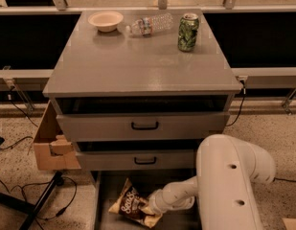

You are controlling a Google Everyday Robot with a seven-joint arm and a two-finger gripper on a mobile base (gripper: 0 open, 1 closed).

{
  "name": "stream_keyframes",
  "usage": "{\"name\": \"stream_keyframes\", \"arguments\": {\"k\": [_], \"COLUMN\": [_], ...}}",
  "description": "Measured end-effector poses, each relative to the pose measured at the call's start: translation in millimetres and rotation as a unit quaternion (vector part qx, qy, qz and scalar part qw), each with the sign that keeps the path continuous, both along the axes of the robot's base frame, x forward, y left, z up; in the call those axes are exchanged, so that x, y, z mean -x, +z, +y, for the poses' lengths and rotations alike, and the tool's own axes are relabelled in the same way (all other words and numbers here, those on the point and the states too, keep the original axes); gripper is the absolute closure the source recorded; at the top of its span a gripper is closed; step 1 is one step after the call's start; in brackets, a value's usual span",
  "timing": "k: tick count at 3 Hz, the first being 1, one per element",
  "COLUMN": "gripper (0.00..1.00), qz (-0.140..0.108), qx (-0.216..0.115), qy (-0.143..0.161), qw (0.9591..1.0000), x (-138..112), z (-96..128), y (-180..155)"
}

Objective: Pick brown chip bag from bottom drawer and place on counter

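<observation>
The brown chip bag (130, 202) hangs tilted from my gripper, off the floor of the open bottom drawer (102, 195), at its front left. My gripper (152, 206) reaches in from the right on the white arm (224, 176) and is shut on the bag's right end. The bag's lower right corner is partly covered by the gripper. The counter (138, 66) is the grey top of the cabinet above.
On the counter stand a pale bowl (105, 20), a lying water bottle (150, 24) and a green can (187, 31). Two upper drawers (144, 125) stand slightly open above the bag. A cardboard box (49, 145) and cables lie at the left.
</observation>
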State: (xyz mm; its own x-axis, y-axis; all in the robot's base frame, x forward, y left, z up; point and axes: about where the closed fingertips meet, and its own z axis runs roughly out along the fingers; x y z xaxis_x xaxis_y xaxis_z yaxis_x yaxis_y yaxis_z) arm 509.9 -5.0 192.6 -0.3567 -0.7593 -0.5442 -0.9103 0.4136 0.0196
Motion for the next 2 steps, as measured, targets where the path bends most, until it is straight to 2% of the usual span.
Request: {"name": "stream_keyframes", "arguments": {"k": [2], "gripper": [1.00], "qz": [-0.011], "qx": [0.007], "qy": [0.033], "qw": [0.9994], "x": [72.2], "z": [-29.6], "y": [92.7]}}
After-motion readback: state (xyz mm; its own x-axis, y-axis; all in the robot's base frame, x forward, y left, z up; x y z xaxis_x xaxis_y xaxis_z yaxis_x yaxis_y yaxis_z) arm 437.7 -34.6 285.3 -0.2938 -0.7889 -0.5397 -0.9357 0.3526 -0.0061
